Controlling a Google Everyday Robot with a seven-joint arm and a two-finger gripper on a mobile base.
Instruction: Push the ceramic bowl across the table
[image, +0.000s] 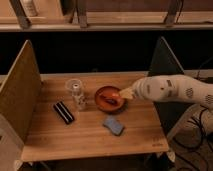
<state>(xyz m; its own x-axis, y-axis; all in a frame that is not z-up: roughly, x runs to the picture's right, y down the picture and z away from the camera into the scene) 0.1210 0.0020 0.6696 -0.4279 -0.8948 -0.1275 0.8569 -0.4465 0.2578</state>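
Positioning my gripper (125, 93) at the ceramic bowl (106, 100).
Bowl is sitting just left of it on the surface (75, 137); grasp state I cannot tell.

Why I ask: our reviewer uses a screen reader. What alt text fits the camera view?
A white robot arm reaches in from the right, its gripper at the right rim of an orange-red ceramic bowl on a wooden table. A clear glass cup stands left of the bowl, a blue sponge lies in front, and a black object lies further left.
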